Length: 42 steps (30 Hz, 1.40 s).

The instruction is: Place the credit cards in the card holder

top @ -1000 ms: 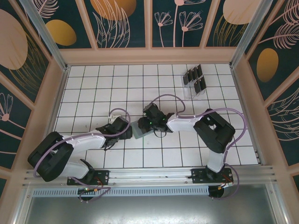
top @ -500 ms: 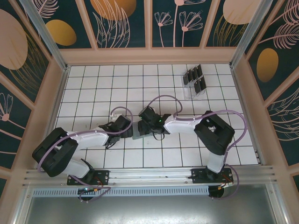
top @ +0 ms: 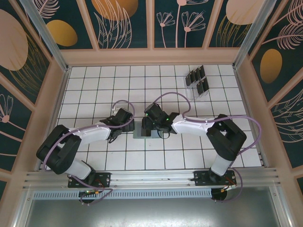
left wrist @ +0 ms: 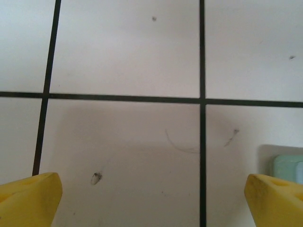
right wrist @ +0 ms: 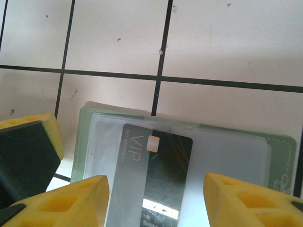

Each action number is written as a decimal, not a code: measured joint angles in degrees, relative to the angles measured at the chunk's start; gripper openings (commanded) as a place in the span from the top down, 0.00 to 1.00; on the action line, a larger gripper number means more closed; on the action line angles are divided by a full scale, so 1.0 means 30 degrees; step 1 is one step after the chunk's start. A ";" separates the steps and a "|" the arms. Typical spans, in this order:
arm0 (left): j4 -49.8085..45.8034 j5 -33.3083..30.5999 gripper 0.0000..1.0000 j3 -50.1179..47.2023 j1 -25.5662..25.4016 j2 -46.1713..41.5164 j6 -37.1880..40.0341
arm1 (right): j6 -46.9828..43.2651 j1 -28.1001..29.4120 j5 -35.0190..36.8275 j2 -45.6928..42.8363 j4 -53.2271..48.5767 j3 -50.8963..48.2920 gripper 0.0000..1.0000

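From above, the card holder [top: 139, 130] lies on the tabletop [top: 94, 85] between the two arms. The left gripper [top: 128, 125] is just to its left and the right gripper [top: 147, 126] reaches over it from the right. Well away from the holder, toward the far right corner, more credit cards [top: 195, 77] stand in a clear rack [top: 200, 93]. Most of the job therefore looks undone.

In the left wrist view, only a pale green corner of the card holder [left wrist: 288, 165] shows, just beside the right-hand fingertip. The left gripper [left wrist: 152, 201] has its jaws wide apart over bare tabletop [left wrist: 123, 47], holding nothing.

In the right wrist view, the card holder [right wrist: 280, 152] lies open and flat, with a clear sleeve [right wrist: 227, 156] across its inside. One black card [right wrist: 161, 163] marked VIP lies on the holder's left half, its left part blurred as if under the sleeve. I judge it partly inserted, not yet seated. The right gripper [right wrist: 156, 201] stands over the holder, jaws apart on either side of that card. A gap shows at the card's right edge, so they are not clamped on it.
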 measured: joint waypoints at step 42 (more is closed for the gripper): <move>0.0794 0.1362 0.01 -0.2055 0.0000 -0.0976 -0.0532 | 0.0634 0.0007 -0.0896 0.1479 0.0474 -0.0007 0.47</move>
